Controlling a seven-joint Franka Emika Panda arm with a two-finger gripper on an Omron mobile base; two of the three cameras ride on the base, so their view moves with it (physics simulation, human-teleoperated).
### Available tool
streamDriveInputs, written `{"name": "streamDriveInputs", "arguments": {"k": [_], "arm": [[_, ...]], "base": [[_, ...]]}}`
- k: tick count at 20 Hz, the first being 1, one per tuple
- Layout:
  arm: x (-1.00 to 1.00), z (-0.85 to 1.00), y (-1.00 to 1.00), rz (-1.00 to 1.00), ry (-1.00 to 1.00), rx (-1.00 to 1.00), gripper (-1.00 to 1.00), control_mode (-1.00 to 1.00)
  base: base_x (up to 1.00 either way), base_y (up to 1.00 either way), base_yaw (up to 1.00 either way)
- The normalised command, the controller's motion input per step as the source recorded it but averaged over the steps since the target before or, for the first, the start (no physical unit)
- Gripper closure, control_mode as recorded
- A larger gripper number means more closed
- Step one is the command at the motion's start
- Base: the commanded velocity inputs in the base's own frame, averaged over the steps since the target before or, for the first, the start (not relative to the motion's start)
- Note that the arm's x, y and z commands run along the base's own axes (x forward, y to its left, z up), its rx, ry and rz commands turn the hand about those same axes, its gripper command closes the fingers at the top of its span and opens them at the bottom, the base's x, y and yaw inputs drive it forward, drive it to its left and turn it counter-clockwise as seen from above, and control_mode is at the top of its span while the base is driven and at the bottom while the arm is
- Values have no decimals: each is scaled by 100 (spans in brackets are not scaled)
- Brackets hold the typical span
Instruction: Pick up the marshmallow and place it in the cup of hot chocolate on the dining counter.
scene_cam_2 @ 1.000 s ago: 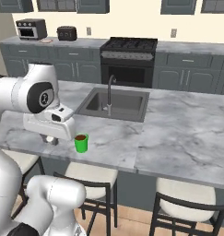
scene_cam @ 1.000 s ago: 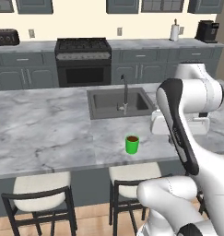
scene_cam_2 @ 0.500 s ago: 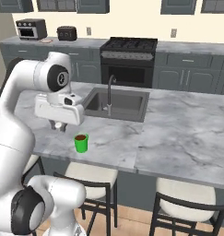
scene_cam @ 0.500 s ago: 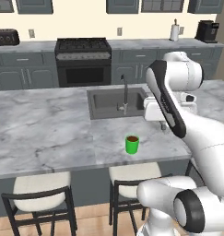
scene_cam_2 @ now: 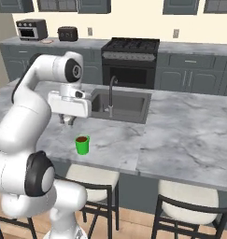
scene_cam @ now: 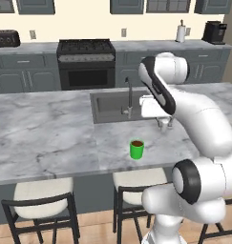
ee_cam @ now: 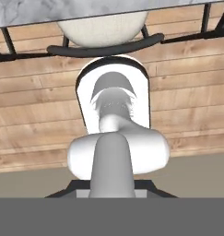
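On the long white marble dining counter with grey veins (scene_cam: 50, 138), the small bright green mug of dark brown hot chocolate (scene_cam: 136, 148) stands near the front edge, in front of the built-in dark sink (scene_cam: 110, 107) and its thin faucet (scene_cam: 129, 97). To the mug's right and a little farther back, the two-finger gripper (scene_cam: 164, 125) hangs from the white arm, pointing down over the marble, well apart from the mug and not above it. From the right base camera the gripper (scene_cam_2: 68, 120) sits to the left of and behind the mug (scene_cam_2: 82, 144). Its fingers look close together, but whether they pinch the tiny white marshmallow cannot be told, and no marshmallow is clearly visible. The mug holds only brown liquid. Cream-seated black stools (scene_cam: 41, 200) stand below the counter.
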Motion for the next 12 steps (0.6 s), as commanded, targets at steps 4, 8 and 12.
{"name": "streamDriveInputs", "arguments": {"k": [4,8,12], "arm": [[46,-27,29,0,24,2,100,-100],[58,-25,11,0,18,0,100,-100],[38,-28,0,0,8,0,100,-100]], "base": [[0,0,0],[0,0,0],[0,0,0]]}}
